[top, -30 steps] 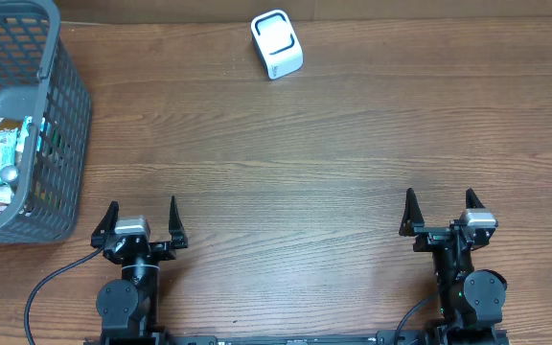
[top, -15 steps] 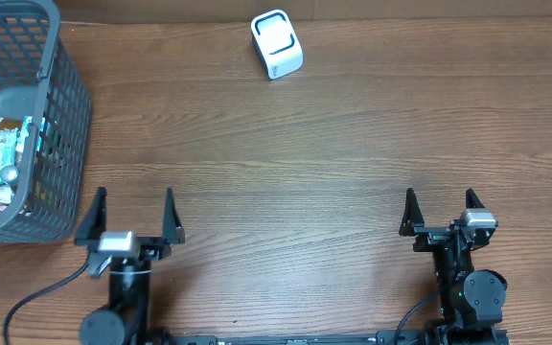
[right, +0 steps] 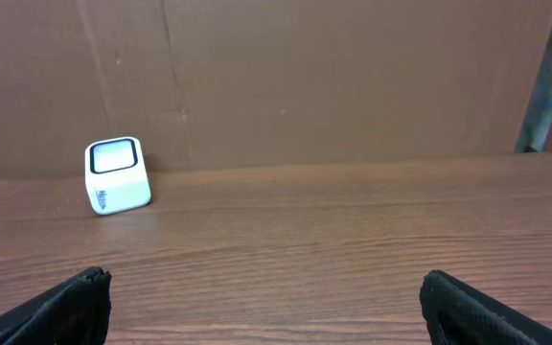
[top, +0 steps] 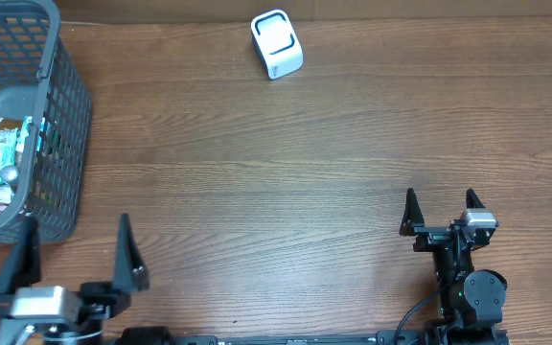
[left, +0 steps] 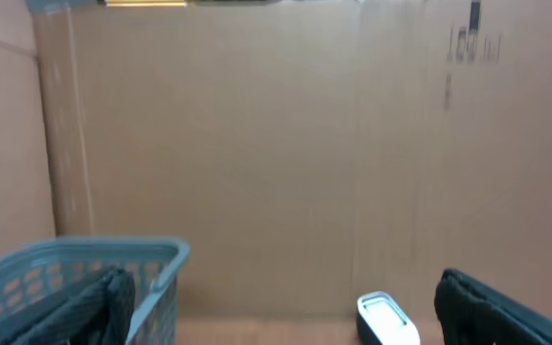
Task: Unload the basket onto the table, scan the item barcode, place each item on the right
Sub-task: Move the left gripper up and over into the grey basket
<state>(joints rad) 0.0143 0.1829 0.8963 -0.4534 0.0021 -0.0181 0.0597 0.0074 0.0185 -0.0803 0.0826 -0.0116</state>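
Observation:
A white barcode scanner (top: 276, 43) with a dark-rimmed window stands at the far middle of the wooden table; it also shows in the left wrist view (left: 386, 321) and the right wrist view (right: 118, 174). The items lie in a grey mesh basket (top: 70, 115) at the far left, a teal and white packet (top: 3, 149) on top. My left gripper (top: 77, 244) is raised near the front left, just in front of the basket, open and holding nothing. My right gripper (top: 437, 206) rests open at the front right, nothing between its fingers.
A brown cardboard wall (right: 353, 77) closes off the far side of the table. The basket's rim (left: 94, 254) shows at the lower left of the left wrist view. Bare wood lies between the grippers and the scanner.
My left arm has lifted and swung left toward the basket, its fingers looming larger in the overhead view. The right arm, scanner and basket have not moved.

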